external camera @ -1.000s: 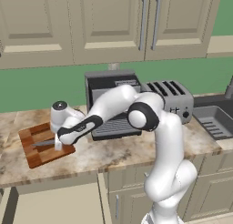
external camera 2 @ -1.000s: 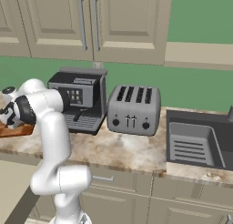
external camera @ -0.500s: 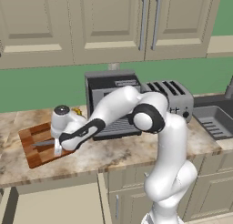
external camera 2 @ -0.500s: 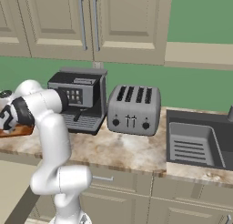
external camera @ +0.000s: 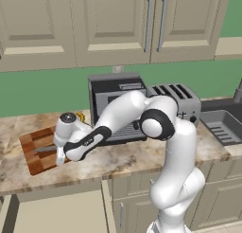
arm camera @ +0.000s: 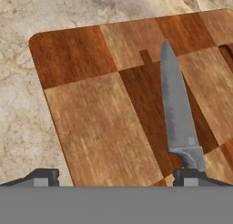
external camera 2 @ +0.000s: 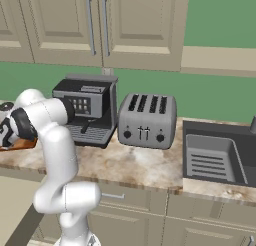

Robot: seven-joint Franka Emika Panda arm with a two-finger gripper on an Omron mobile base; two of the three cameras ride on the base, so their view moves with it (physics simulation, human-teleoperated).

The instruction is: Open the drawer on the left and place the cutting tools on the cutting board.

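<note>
Lettering cannot be read on any appliance. Marble-patterned counter (external camera: 142, 156) carries the cutting board (arm camera: 95, 109), with a coffee machine (external camera 2: 85, 110) just right of the board and a toaster (external camera 2: 146, 120) beyond it, under beige cabinets and a green wall. A grey knife (arm camera: 177, 114) lies on the board. Above it hangs the claw (arm camera: 116, 175), released, fingers spread wide.
</note>
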